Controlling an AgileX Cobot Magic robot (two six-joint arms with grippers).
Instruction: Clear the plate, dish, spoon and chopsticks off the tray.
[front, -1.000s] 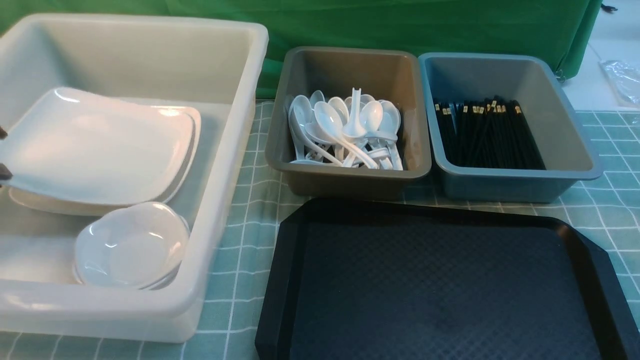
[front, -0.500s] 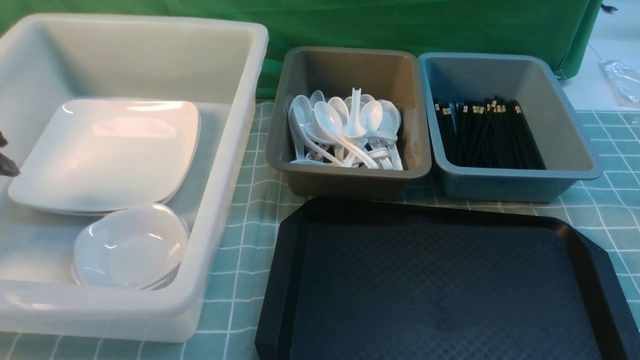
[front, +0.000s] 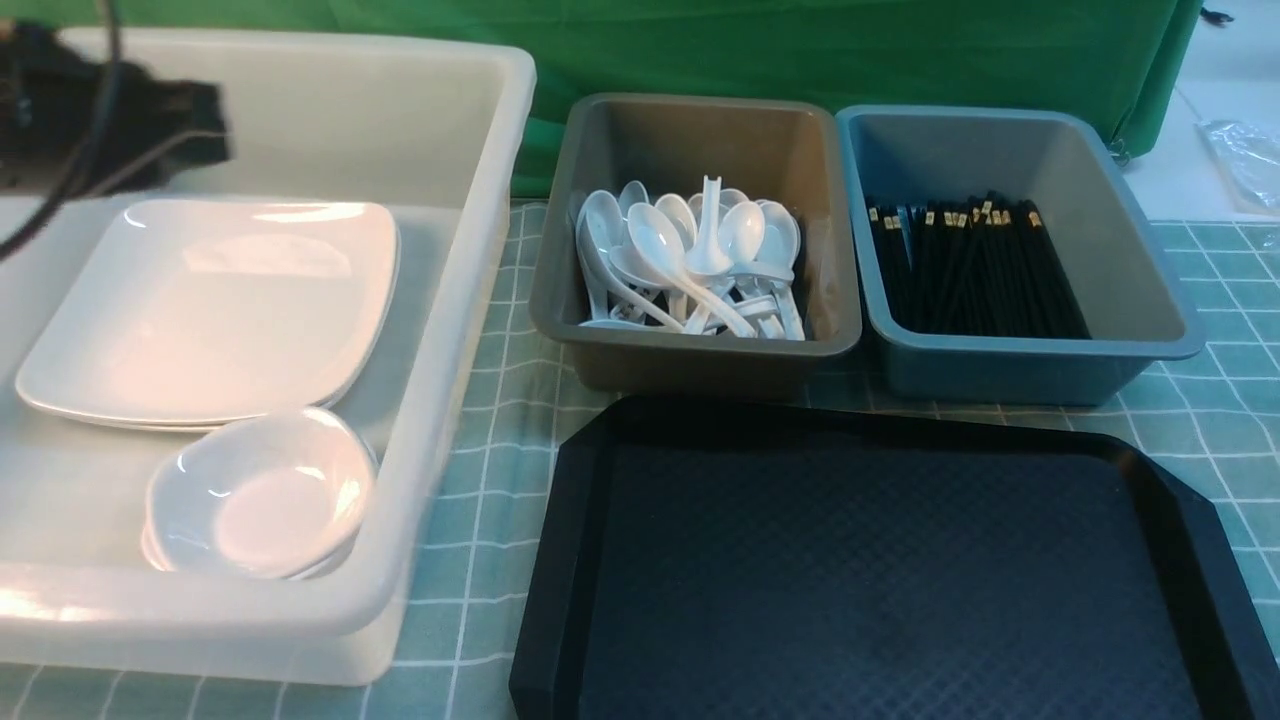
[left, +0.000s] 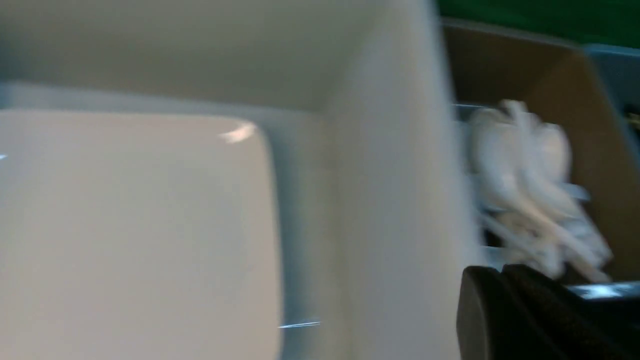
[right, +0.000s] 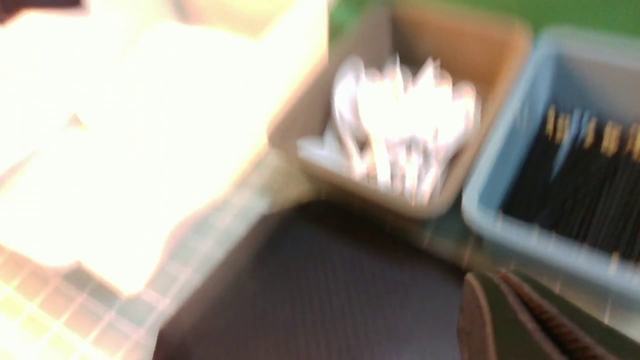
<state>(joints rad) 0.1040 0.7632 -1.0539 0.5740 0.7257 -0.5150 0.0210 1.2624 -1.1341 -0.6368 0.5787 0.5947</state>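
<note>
below your left tool (front: 120, 130), which is shut on nothing, the large glossy white square plate (front: 215, 310) could get clipped.

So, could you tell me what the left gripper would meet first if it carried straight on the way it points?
Probably the white tub's inner wall, just past the plate. The left gripper seems aimed there in its wrist view, but that picture is motion-blurred, so depth is unclear.
</note>
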